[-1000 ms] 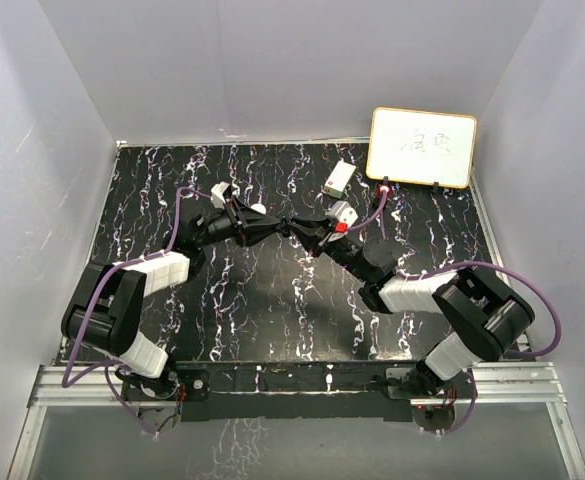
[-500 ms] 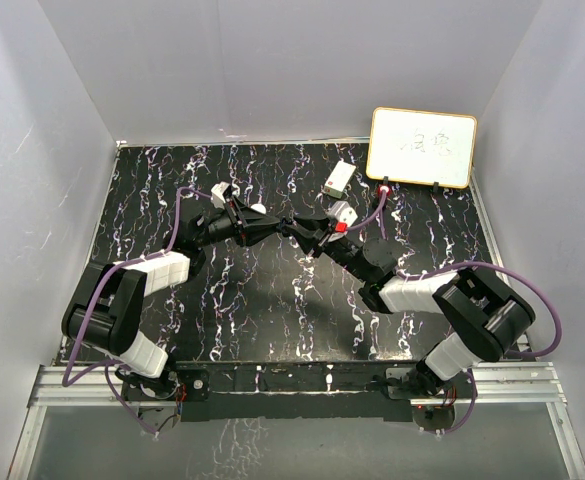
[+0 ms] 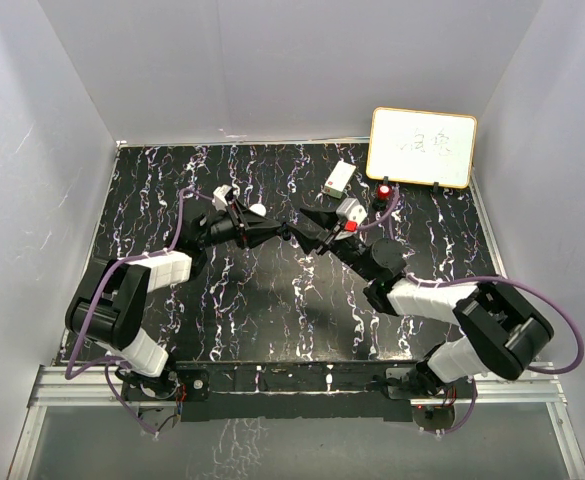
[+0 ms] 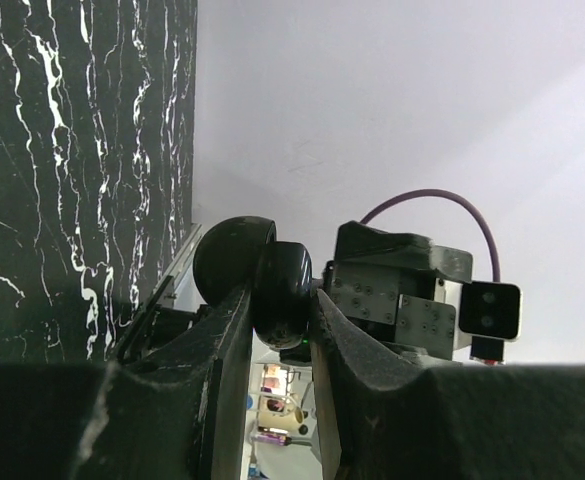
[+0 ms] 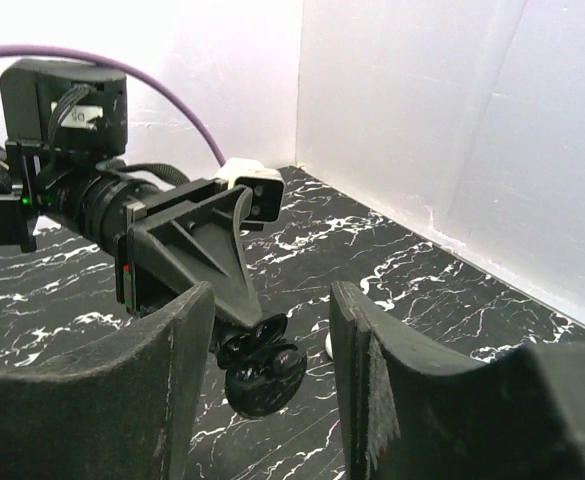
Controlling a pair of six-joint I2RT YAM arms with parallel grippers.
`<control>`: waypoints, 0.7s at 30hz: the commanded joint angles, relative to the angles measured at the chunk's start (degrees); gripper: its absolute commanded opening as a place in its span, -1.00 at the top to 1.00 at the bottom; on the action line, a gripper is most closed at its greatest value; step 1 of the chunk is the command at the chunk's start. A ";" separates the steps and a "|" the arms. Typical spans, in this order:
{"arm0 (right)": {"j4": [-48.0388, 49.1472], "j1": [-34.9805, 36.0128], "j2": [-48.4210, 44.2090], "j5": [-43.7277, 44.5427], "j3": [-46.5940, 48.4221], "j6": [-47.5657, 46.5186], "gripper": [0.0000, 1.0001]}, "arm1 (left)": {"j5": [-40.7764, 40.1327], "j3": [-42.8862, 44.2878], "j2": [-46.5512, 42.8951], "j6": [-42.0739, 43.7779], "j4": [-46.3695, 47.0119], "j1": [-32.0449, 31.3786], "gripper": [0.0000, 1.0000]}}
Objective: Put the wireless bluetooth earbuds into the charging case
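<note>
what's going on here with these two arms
The left gripper is clamped on a small black charging case with its lid open, holding it over the black marbled table. The right gripper faces the case at close range, its jaws open and nothing in them.

Black charging case (image 5: pixel 264 378) is up in the air, pinched edge-on in the left gripper (image 4: pixel 280 312); round, glossy, lid swung open; what sits inside is too dark to make out; one round white object (image 5: pixel 329 346) lies on the table (image 5: pixel 422 290) just behind it, half hidden.
</note>
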 commanded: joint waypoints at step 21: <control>-18.32 -4.43 -1.41 7.85 7.13 1.45 -0.03 | 6.26 5.39 -4.84 13.01 -10.55 -0.26 1.00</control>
